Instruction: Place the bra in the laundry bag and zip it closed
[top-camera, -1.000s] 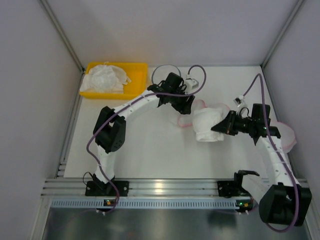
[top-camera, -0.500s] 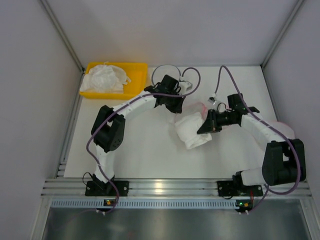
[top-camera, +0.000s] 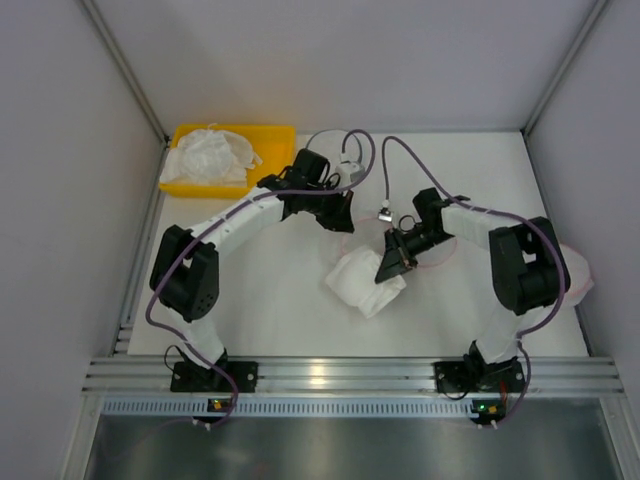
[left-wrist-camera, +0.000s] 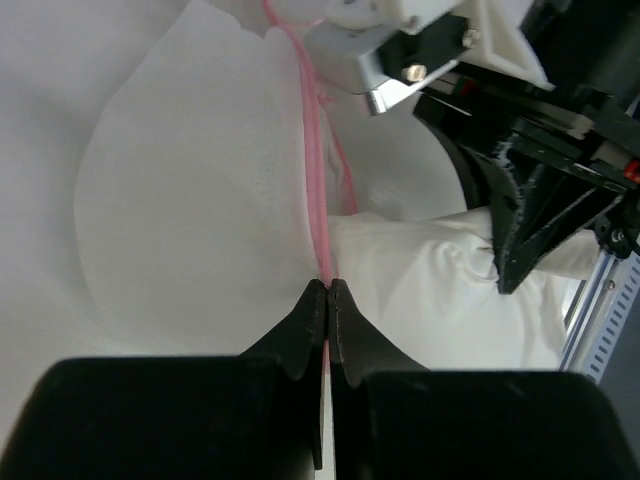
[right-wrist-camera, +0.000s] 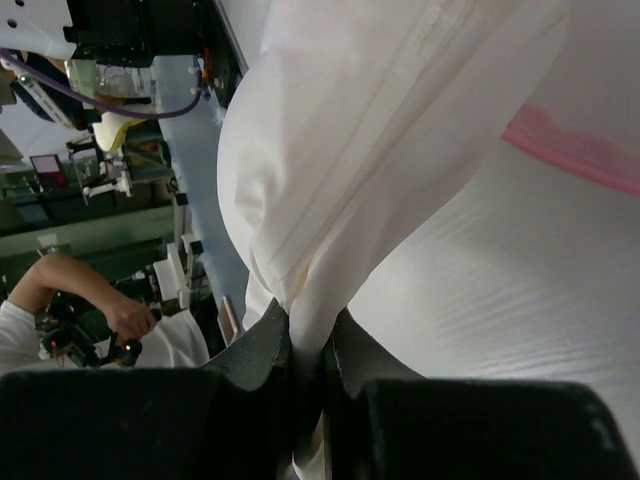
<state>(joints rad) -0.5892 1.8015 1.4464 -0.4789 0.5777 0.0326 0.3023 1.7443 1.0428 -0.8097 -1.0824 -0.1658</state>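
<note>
The laundry bag (left-wrist-camera: 190, 200), white mesh with a pink rim (left-wrist-camera: 318, 200), is pulled up in the left wrist view. My left gripper (left-wrist-camera: 328, 287) is shut on that pink rim. In the top view the left gripper (top-camera: 338, 220) sits at the table's middle, just left of the right one. My right gripper (right-wrist-camera: 312, 322) is shut on a fold of the white bra (right-wrist-camera: 370, 130). From above, the bra (top-camera: 358, 288) hangs as a white bundle at the right gripper (top-camera: 386, 270). The bag's mesh (right-wrist-camera: 520, 290) and pink rim (right-wrist-camera: 580, 150) lie right beside the bra.
A yellow bin (top-camera: 280, 140) holding white garments stands at the back left. Another white fabric item (top-camera: 575, 272) lies at the table's right edge, partly behind the right arm. Grey walls close in both sides, and a metal rail (top-camera: 330, 375) runs along the front.
My left gripper has shut on the bag's pink rim. My right gripper has carried the bra leftward and nearer, up against the bag. Both arms have shifted left.
</note>
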